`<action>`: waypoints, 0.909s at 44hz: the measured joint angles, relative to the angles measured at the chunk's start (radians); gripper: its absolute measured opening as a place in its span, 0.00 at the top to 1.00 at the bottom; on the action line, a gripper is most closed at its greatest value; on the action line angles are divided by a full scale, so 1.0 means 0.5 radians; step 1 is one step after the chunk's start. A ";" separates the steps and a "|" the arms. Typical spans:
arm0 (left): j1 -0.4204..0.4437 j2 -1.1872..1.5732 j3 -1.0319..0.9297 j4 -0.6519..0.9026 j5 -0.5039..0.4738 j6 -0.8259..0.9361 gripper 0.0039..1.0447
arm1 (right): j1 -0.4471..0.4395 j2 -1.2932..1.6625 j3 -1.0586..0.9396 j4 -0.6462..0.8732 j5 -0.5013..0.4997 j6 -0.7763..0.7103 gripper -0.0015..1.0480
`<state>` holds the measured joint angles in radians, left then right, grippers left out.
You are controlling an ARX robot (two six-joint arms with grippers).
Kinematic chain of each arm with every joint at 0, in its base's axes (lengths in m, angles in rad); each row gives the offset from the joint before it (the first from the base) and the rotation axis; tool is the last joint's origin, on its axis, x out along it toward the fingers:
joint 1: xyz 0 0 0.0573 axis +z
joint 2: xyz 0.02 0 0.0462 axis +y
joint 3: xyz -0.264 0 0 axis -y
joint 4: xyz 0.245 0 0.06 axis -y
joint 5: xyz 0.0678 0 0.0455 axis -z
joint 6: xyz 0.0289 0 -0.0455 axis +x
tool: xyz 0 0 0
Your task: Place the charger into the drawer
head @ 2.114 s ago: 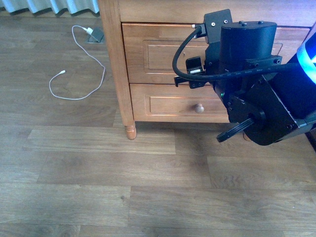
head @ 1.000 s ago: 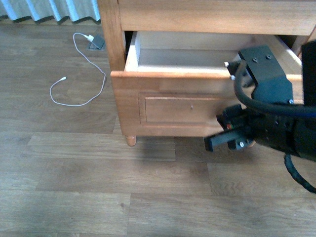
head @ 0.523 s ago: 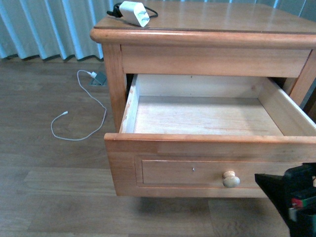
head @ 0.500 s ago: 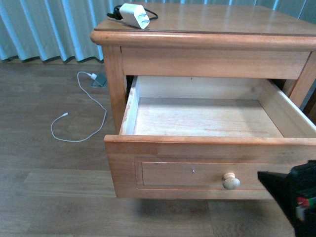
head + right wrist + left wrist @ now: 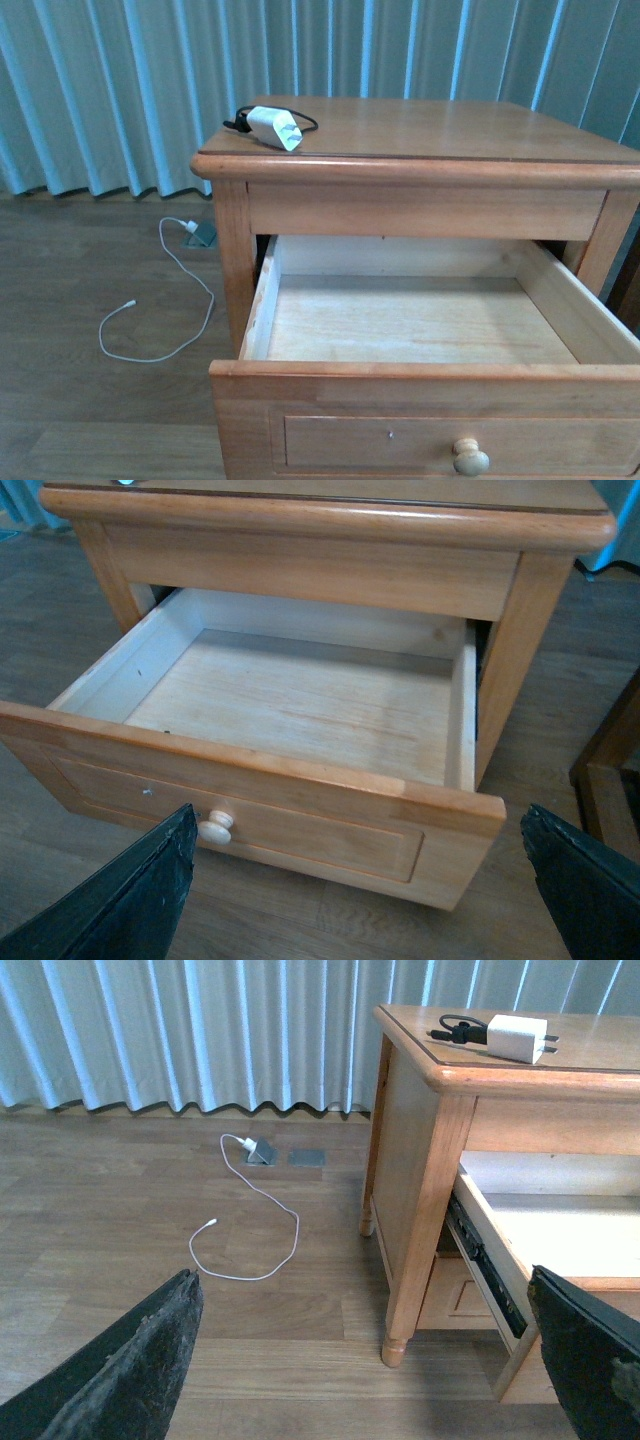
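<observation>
The charger [image 5: 273, 127], a small white block with a black looped cord, lies on the nightstand top near its front left corner. The left wrist view shows the charger [image 5: 517, 1037] too. Below the top, the drawer [image 5: 420, 371] stands pulled out, and its light-wood inside is bare. Its cream knob [image 5: 470, 457] sits low on the front panel. My right gripper [image 5: 360, 905] is open in front of the drawer [image 5: 250, 815], apart from it. My left gripper [image 5: 360, 1380] is open, out to the nightstand's left side above the floor. Neither gripper appears in the front view.
A long thin white cable [image 5: 160, 300] lies looped on the wood floor left of the nightstand, running to a floor socket [image 5: 262, 1150]. Blue-white curtains [image 5: 100, 90] hang behind. A dark piece of furniture [image 5: 610, 780] stands close to the nightstand's right side.
The drawer has been pulled open. The front view has since lifted to show the nightstand top and the charger, and the right gripper has left that view.
</observation>
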<state>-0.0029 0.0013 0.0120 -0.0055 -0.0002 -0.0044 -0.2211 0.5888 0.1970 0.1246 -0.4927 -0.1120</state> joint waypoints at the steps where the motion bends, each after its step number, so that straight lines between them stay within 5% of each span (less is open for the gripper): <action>1: 0.000 0.001 0.000 0.000 0.000 0.000 0.06 | -0.043 -0.046 -0.023 -0.003 -0.027 -0.006 0.08; 9: 0.000 0.000 0.000 0.000 0.000 0.000 0.06 | -0.341 -0.259 -0.107 -0.067 -0.214 0.050 0.08; 28: 0.000 0.000 0.000 0.000 0.000 0.000 0.06 | -0.359 -0.262 -0.110 -0.070 -0.223 0.075 0.08; 33: 0.000 0.001 0.000 0.000 -0.004 0.000 0.06 | -0.174 -0.423 -0.291 0.337 0.343 0.169 0.27; 40: 0.000 0.000 0.000 0.000 -0.002 0.000 0.06 | 0.036 -0.602 -0.361 0.310 0.594 0.198 0.59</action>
<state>-0.0029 0.0013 0.0120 -0.0055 -0.0010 -0.0044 -0.2031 0.2878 0.0166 0.2794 -0.1959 -0.0132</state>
